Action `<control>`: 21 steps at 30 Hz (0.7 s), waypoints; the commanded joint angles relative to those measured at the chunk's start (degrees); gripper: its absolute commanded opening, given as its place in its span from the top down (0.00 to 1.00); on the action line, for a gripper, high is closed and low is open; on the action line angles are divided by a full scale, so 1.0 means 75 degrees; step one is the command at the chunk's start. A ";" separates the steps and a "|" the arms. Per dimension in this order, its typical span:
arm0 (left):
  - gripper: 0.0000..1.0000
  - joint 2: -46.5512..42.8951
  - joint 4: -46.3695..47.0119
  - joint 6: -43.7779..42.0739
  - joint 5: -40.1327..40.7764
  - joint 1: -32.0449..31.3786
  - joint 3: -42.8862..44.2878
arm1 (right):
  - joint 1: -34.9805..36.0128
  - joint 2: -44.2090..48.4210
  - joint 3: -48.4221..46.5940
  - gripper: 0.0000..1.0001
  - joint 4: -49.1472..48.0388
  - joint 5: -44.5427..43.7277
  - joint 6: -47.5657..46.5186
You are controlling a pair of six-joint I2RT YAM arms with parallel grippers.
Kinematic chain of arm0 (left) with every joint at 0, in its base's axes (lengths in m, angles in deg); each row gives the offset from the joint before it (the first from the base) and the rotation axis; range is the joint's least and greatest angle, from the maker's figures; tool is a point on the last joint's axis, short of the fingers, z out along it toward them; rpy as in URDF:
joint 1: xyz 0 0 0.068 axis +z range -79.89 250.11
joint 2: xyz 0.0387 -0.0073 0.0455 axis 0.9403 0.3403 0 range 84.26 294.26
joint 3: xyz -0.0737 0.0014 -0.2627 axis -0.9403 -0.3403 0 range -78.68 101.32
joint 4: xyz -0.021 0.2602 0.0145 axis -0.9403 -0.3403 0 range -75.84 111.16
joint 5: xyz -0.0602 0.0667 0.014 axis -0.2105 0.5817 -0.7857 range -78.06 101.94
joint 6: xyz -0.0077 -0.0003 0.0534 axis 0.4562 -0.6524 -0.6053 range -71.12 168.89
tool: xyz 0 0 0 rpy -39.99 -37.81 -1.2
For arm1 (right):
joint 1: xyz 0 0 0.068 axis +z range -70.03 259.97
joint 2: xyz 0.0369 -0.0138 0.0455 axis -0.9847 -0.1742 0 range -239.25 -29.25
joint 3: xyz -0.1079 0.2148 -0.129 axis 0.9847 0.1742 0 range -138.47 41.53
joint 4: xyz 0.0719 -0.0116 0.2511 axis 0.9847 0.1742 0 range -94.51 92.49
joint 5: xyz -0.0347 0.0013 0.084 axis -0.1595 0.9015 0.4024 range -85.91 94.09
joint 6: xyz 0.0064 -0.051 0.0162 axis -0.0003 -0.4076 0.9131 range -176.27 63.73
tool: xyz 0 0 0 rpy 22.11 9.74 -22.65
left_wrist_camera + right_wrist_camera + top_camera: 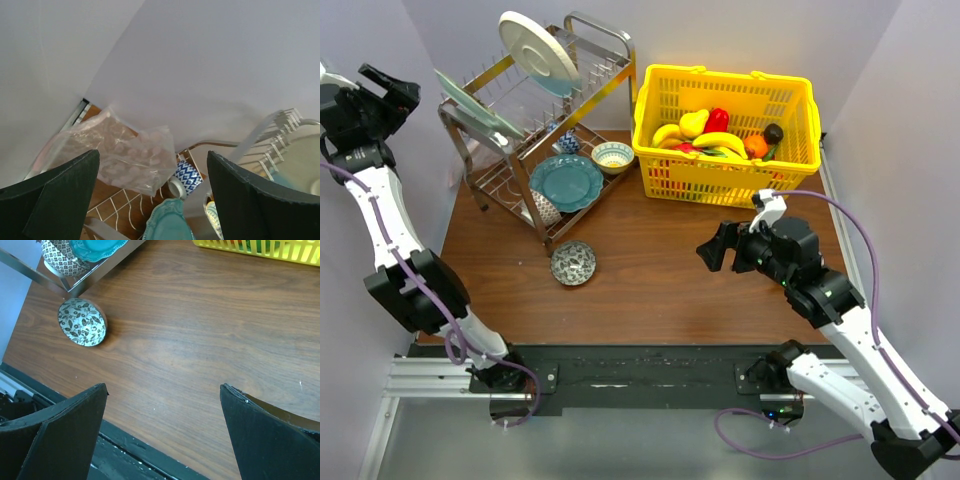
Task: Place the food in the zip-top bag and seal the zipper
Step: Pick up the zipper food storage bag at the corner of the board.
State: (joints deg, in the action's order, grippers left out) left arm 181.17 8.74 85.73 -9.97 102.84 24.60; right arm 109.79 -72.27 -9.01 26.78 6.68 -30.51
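Note:
The food lies in the yellow basket [660, 165] at the back right: a yellow banana [722, 141], a yellow pear-like piece [693, 122], a red piece [718, 118] and an orange piece [755, 146]. The clear zip-top bag [117, 160] shows best in the left wrist view, crumpled on the table by the wall at the left end of the dish rack. I cannot make out its zipper. My left gripper [398, 90] [152, 152] is open and empty, raised high at the far left and facing the bag from a distance. My right gripper [715, 250] [162, 386] is open and empty over bare table.
A metal dish rack [480, 185] at the back left holds a white plate [538, 52], a teal plate [565, 182] and small bowls. A blue-and-white cup [186, 176] lies in it. A patterned bowl [573, 263] [81, 322] sits on the table before the rack.

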 commanded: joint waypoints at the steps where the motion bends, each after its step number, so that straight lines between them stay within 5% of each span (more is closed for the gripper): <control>1: 0.06 0.0718 -0.0252 -0.0060 0.0122 -0.0005 0.0394 | -0.0027 -0.0064 -0.0093 0.02 -0.0222 0.0263 0.0163; 15: 0.00 0.2782 -0.1612 -0.0611 0.1046 -0.0766 0.0865 | -0.0016 -0.0005 0.0235 0.02 -0.0375 0.0416 0.0409; 21: 0.00 0.3544 -0.1520 -0.0611 0.0545 -0.0883 0.1053 | -0.0016 -0.0029 0.0364 0.02 -0.0457 0.0498 0.0479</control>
State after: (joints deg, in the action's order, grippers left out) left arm 204.57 -1.91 81.18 -3.72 95.93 30.39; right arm 109.79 -72.76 -6.85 25.86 8.71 -27.82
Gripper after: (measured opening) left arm 0.996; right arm 0.986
